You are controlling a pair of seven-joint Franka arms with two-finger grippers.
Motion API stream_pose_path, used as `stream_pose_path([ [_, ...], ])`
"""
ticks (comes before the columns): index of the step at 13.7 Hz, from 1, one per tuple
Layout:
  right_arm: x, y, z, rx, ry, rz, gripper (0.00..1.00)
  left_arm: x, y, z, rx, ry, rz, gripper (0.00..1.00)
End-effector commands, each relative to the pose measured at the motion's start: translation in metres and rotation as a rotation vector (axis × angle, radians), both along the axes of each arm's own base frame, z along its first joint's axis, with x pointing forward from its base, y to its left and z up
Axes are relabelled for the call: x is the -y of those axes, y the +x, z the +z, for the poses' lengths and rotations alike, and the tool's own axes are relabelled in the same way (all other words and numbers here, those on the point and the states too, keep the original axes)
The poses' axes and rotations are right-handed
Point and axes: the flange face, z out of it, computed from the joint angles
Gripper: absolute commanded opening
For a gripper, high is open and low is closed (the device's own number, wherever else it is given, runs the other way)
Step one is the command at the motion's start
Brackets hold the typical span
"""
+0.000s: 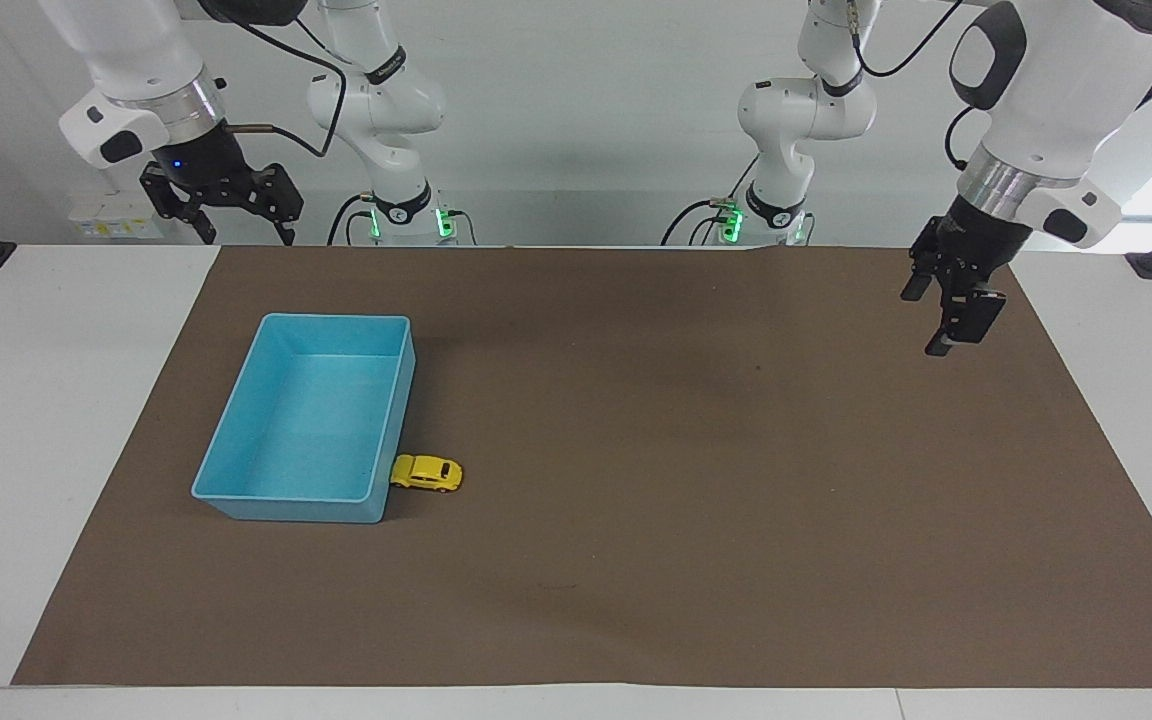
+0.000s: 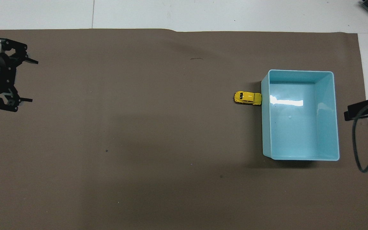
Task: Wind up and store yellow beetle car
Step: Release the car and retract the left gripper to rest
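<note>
The yellow beetle car [image 1: 427,473] stands on the brown mat, its end touching the outer wall of the blue bin [image 1: 336,319] near the bin's corner farther from the robots, on the side toward the left arm's end. In the overhead view the car [image 2: 248,97] touches the bin [image 2: 299,71] too. The bin is empty. My left gripper [image 1: 924,325] is open and empty, raised over the mat's edge at the left arm's end, well apart from the car; it also shows in the overhead view [image 2: 34,81]. My right gripper [image 1: 248,238] waits open, raised over the mat's edge at the right arm's end.
The brown mat [image 1: 636,560] covers most of the white table. A black cable and part of the right arm [image 2: 363,110] show past the bin at the right arm's end.
</note>
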Motion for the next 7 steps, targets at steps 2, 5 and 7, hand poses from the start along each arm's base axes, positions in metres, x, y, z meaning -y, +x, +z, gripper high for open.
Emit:
stream_pose_path([
  [2,0.001,-0.004,0.005,0.002,0.015,-0.007,1.00,-0.022,-0.009,0.021,-0.016,0.035,-0.203,1.00],
  [5,0.001,-0.004,0.004,0.001,0.014,-0.009,1.00,-0.032,-0.009,0.027,0.001,0.052,-0.307,1.00],
  [7,0.001,-0.004,0.005,0.002,0.014,-0.009,1.00,-0.033,-0.009,0.029,0.018,0.072,-0.421,1.00],
])
